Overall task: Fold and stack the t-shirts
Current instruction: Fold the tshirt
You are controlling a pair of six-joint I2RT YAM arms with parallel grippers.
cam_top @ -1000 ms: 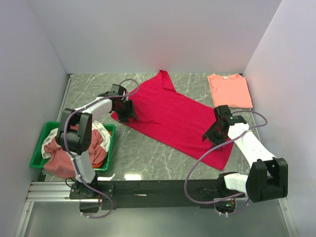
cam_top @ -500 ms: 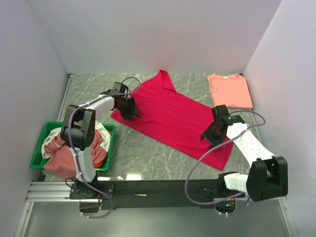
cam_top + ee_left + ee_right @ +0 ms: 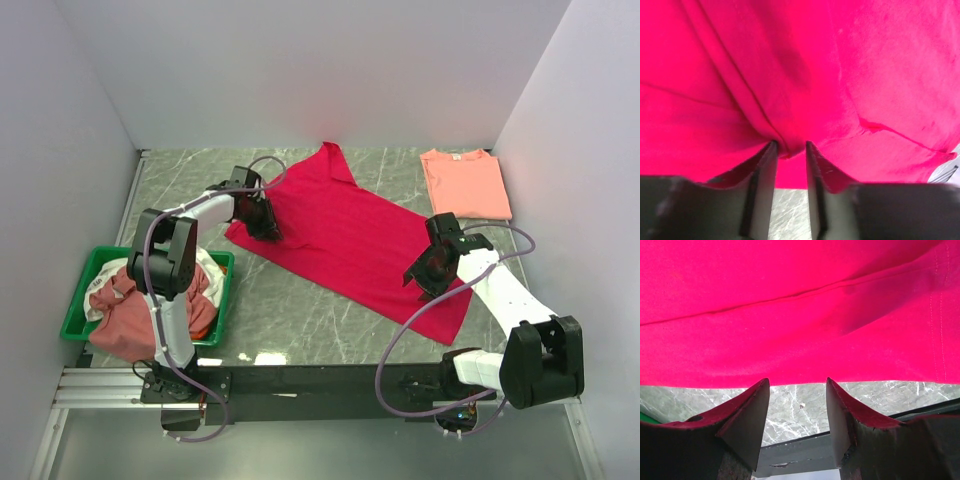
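Observation:
A crimson-red t-shirt (image 3: 350, 235) lies spread diagonally on the marble table. My left gripper (image 3: 262, 222) is at its left edge. In the left wrist view a small ridge of the red cloth (image 3: 790, 100) lies between that gripper's (image 3: 789, 148) narrowed fingertips. My right gripper (image 3: 428, 268) hovers over the shirt's right part. It (image 3: 797, 386) is open, its tips at the hem of the red cloth (image 3: 800, 315), with only bare marble between them. A salmon-pink t-shirt (image 3: 465, 183) lies folded at the back right.
A green tray (image 3: 78, 300) at the near left holds a heap of dusty rose, white and orange t-shirts (image 3: 125, 320). White walls close in the table (image 3: 300, 310) on three sides. A black rail (image 3: 330, 380) with the arm bases runs along the near edge.
The left gripper has shifted slightly onto the shirt's left edge and its fingers have narrowed around a fold of cloth. The right gripper has moved a little left, still open.

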